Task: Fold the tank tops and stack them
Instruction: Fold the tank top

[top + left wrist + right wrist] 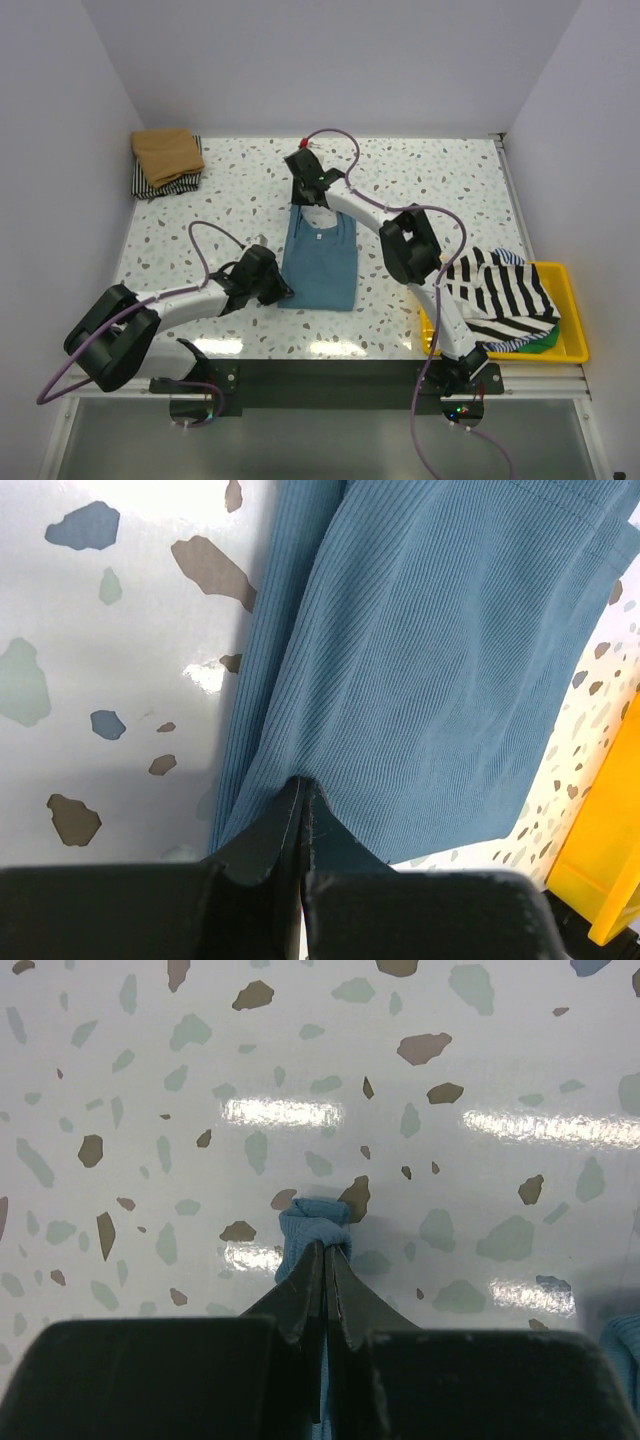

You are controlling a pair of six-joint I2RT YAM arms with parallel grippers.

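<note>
Walls [330, 60]: plain, pale, closing three sides.
Table [440, 170]: white terrazzo, brown and grey-green flecks.
Light: bright glare [283, 1112] streaks across the glossy tabletop.

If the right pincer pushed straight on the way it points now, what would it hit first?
The right pincer pinches a bit of blue shirt; beyond that only speckled table shows, so it would probably meet that, depth unclear.

Setting: robot laboratory cell. Speckled table [230, 195] boxed by plain pale walls [330, 60]. Left arm [180, 300] and right arm [410, 245], cabled, bolted at its near edge.
</note>
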